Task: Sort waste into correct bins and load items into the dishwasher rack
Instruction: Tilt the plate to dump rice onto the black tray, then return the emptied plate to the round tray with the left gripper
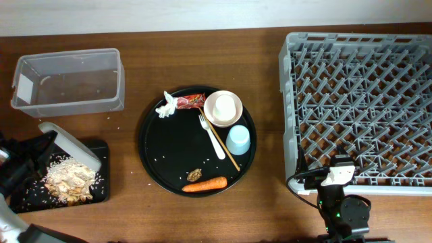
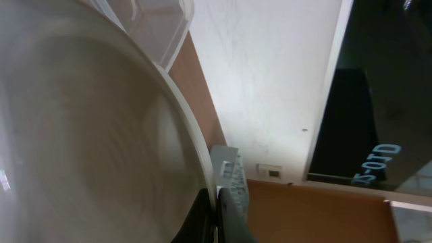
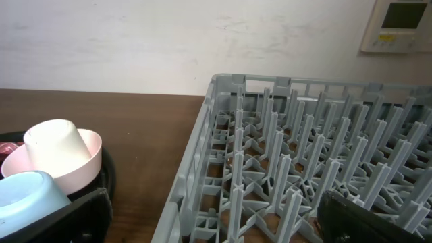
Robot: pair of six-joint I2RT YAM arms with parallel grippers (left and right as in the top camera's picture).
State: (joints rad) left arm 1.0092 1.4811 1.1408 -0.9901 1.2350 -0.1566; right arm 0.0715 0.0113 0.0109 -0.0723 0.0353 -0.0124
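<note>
My left gripper (image 1: 46, 142) is shut on the rim of the pale grey plate (image 1: 73, 146), holding it tilted on edge over the shallow black tray (image 1: 101, 192), where white rice with food scraps (image 1: 67, 179) lies. In the left wrist view the plate (image 2: 88, 135) fills the left side, with the jaws (image 2: 217, 216) pinching its rim. The round black tray (image 1: 152, 145) holds the tissue (image 1: 166, 106), red wrapper (image 1: 191, 101), pinkish bowl (image 1: 214, 116) with the white cup (image 1: 226, 106) in it, blue cup (image 1: 238, 140), fork (image 1: 212, 135), chopsticks (image 1: 224, 148), brown chunk (image 1: 195, 175) and carrot (image 1: 204, 184). My right gripper (image 3: 223, 226) is open at the rack's front-left corner.
The clear plastic tub (image 1: 67, 81) stands at the back left, with a few grains inside. The grey dishwasher rack (image 1: 364, 101) fills the right side and holds nothing; its pegs (image 3: 290, 162) are close before the right wrist. Loose rice grains lie on the table near the black tray.
</note>
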